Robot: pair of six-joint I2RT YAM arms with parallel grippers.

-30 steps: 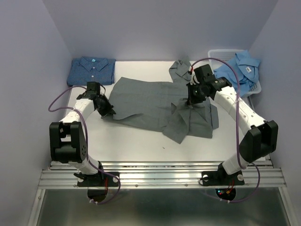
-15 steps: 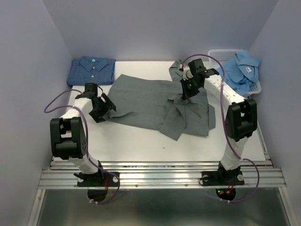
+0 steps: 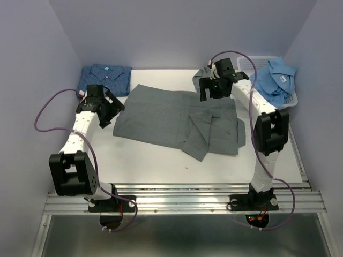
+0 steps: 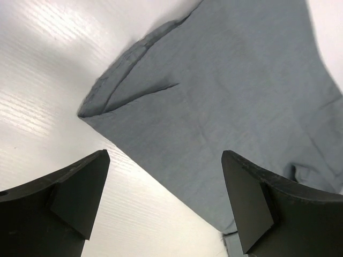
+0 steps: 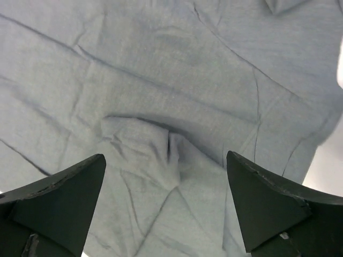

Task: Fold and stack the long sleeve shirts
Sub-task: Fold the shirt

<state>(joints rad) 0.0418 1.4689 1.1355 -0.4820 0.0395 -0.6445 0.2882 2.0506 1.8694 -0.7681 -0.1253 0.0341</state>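
A plain grey long sleeve shirt lies spread across the middle of the white table, a sleeve folded over its right half. Its left corner shows in the left wrist view and its wrinkled sleeve in the right wrist view. A folded dark blue patterned shirt rests at the back left. A light blue shirt hangs out of the basket at the back right. My left gripper hovers open just off the grey shirt's left edge. My right gripper hovers open above the shirt's back right part, near the collar.
A white plastic mesh basket stands at the back right corner. Purple-grey walls close in the table on three sides. Both arms' cables loop above the table's edges.
Both grippers have opened and let go of the grey shirt, then moved away. The left one drew back to the left. The right one moved toward the back, and the shirt now lies flatter.
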